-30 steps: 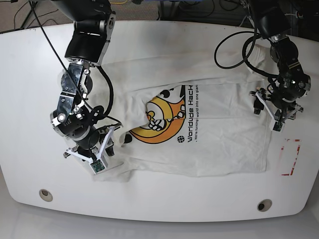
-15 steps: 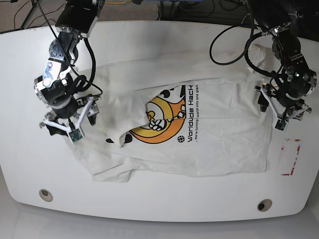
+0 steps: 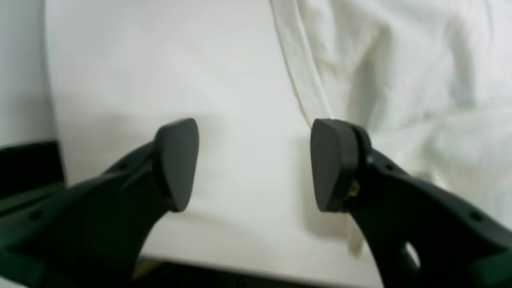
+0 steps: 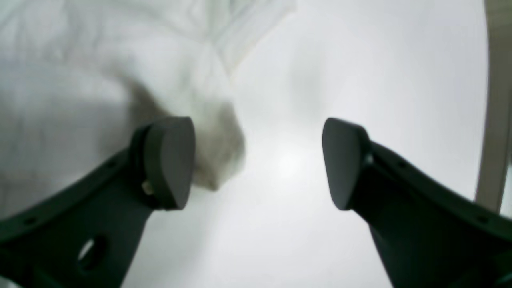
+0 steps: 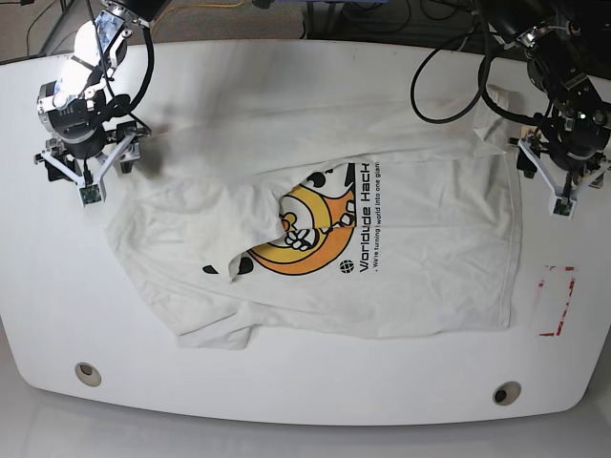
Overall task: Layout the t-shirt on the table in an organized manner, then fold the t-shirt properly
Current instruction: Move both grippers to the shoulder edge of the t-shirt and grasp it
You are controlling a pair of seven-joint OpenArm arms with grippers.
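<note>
1. Rumpled white cloth t-shirt [image 5: 382, 258] with a round orange-yellow graphic lies mid glossy white table [image 5: 305, 401].
2. Left gripper [image 3: 254, 164], right gripper [image 4: 258, 162]: matte black pads spread, holding nothing.

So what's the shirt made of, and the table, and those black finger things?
The t-shirt looks like soft white cloth: it wrinkles and folds, and its picture seems printed on. The table looks hard, smooth and glossy, maybe coated wood or plastic, since it shines. The pads on the left end effector look like matte black rubber or plastic; I can't tell which.
</note>
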